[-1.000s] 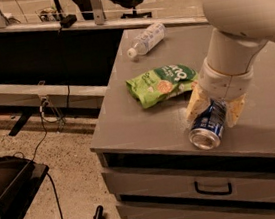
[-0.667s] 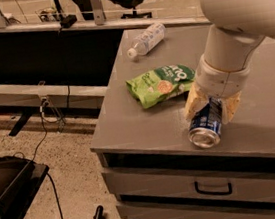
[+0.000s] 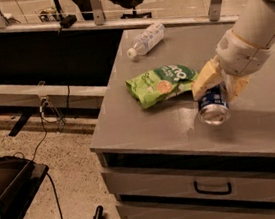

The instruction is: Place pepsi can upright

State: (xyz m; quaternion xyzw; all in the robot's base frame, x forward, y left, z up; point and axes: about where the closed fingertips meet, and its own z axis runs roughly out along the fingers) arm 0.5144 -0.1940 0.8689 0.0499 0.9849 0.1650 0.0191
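My gripper (image 3: 219,86) is over the front of the cabinet top (image 3: 145,130), closed narrow round the pepsi can (image 3: 212,105). The can is right in my grip, tilted, silver end facing the front edge, so not upright yet. Snack bag (image 3: 161,82) is just left of my gripper, bottle (image 3: 146,40) farther left & back. Grasp looks done, imo. Left to do: turn the can vertical, set it down, let go.
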